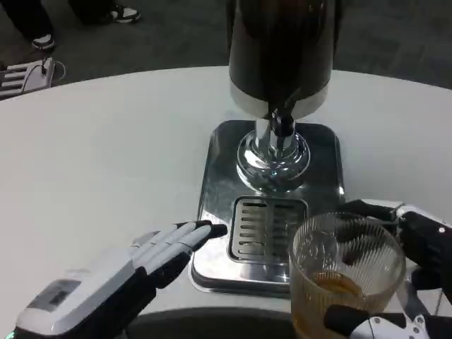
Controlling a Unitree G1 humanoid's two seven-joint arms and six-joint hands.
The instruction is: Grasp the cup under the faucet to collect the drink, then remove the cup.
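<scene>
Right hand (417,282): dark fingers (367,209) clamped around the clear ribbed glass cup (346,282), one digit across the far rim side, another at the near base. Cup holds amber liquid and is held in the air near the near-right corner of the steel drip tray (219,176), clear of the faucet (282,126). Judgement: removal step; keep cup upright, withdraw slowly. Left hand (120,272): fingers extended together, tips hovering near the tray's near-left edge on the white desk (106,155).
</scene>
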